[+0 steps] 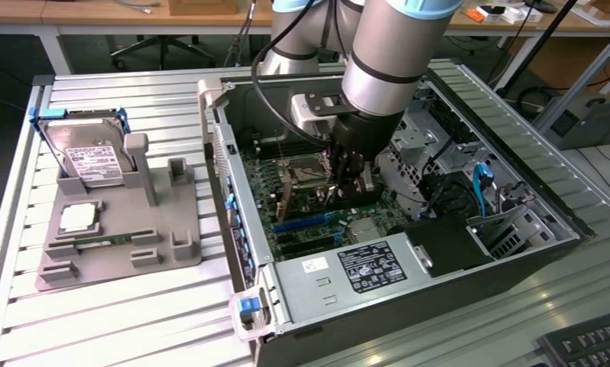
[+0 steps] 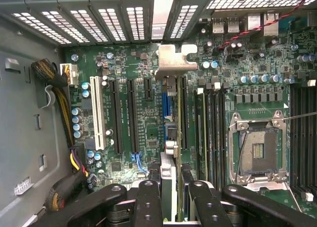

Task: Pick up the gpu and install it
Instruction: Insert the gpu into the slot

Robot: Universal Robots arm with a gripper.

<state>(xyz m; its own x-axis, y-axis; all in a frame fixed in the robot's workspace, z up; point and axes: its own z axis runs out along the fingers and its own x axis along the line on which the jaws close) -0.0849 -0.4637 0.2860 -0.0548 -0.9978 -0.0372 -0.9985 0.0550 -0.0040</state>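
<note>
The gpu (image 2: pixel 170 143) shows edge-on in the wrist view, a thin card with its silvery bracket (image 2: pixel 173 64) pointing at the vented rear wall of the case. My gripper (image 2: pixel 171 190) is shut on it, one black finger (image 2: pixel 148 200) on each side. The card hangs over the green motherboard (image 2: pixel 124 64), in line with the long expansion slots (image 2: pixel 132 113); I cannot tell if it touches a slot. In the exterior view my gripper (image 1: pixel 348 183) reaches down into the open computer case (image 1: pixel 246 252) with the gpu (image 1: pixel 338 197) below the fingers.
A grey holder (image 1: pixel 167 245) at the exterior view's left carries a hard drive (image 1: pixel 89 157), a processor (image 1: pixel 79 218) and a memory stick (image 1: pixel 96 243). Inside the case are the power supply (image 1: pixel 356 271), drive cages (image 1: pixel 509 229) and an empty processor socket (image 2: pixel 257 150). Cables (image 2: pixel 59 88) run along the case wall.
</note>
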